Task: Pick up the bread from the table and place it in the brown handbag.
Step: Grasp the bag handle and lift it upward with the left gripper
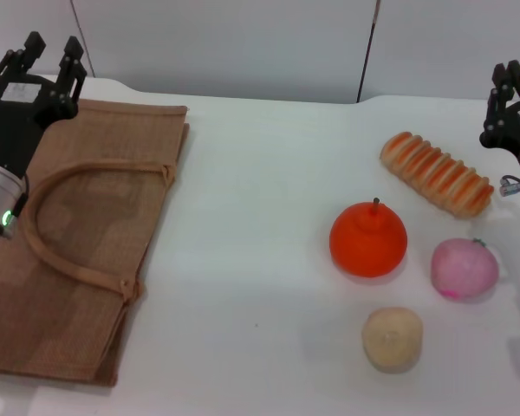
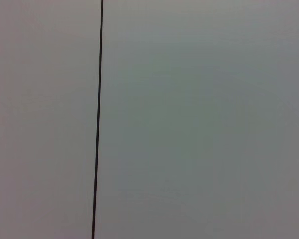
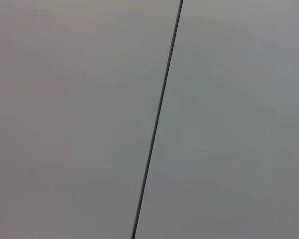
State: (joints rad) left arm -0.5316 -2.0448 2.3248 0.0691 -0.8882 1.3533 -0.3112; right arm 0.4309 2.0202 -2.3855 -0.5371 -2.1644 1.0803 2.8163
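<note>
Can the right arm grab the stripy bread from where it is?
Probably yes. The right gripper is raised well above the table, to the right of the bread, which lies in the open on the table, nothing between them.

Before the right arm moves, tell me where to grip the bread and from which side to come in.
Grip the bread at its middle, across the short width, coming straight down from above. It lies flat on the table, running diagonally, so turn the jaws square to its long axis. Use the right gripper, which is closest. The orange fruit sits clear of it, so it probably won't interfere.
</note>
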